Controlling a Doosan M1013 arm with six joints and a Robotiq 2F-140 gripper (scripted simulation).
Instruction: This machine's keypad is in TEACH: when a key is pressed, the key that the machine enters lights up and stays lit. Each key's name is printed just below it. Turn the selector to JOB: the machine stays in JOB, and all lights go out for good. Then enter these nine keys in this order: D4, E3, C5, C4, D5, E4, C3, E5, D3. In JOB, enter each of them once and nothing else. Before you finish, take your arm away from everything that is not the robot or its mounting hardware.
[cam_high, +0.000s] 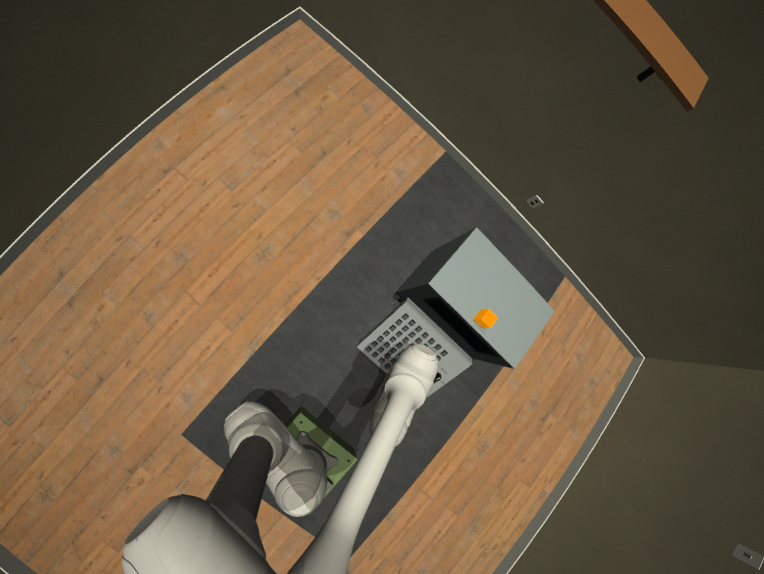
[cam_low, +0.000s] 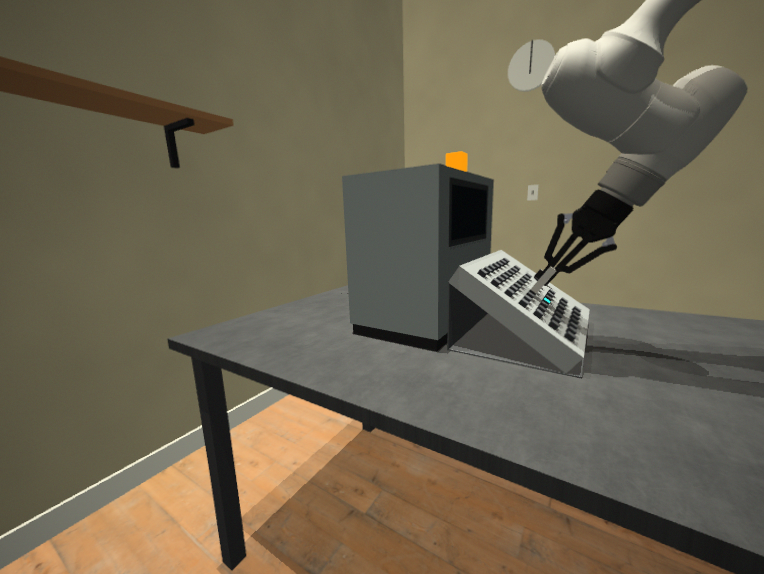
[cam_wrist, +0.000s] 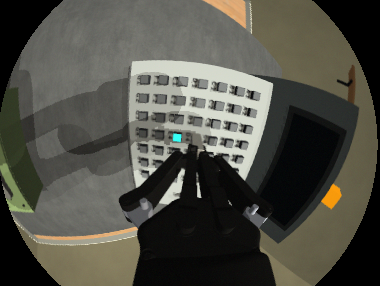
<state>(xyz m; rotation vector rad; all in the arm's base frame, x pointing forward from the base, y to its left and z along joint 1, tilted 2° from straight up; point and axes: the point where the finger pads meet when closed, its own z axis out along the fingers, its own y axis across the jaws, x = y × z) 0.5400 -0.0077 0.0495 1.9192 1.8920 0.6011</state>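
Gripper fingers sit together, empty, over the keypad. From above, left to right across the keypad: one lit key, suggesting TEACH, then the selector, probably still needing JOB before any entry.

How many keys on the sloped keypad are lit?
1: the cyan-lit key, mid-panel, just beside the closed gripper's fingertips. The gripper hides some keys in the wrist view, so another lit one could be covered.

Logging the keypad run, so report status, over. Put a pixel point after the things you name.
Hand (cam_low: 543, 278) (cam_wrist: 195, 140) shut, fingertips at the keypad (cam_low: 517, 308) (cam_wrist: 165, 70). One key lit cyan (cam_low: 547, 300) (cam_wrist: 177, 137). Arm blocks part of top view.
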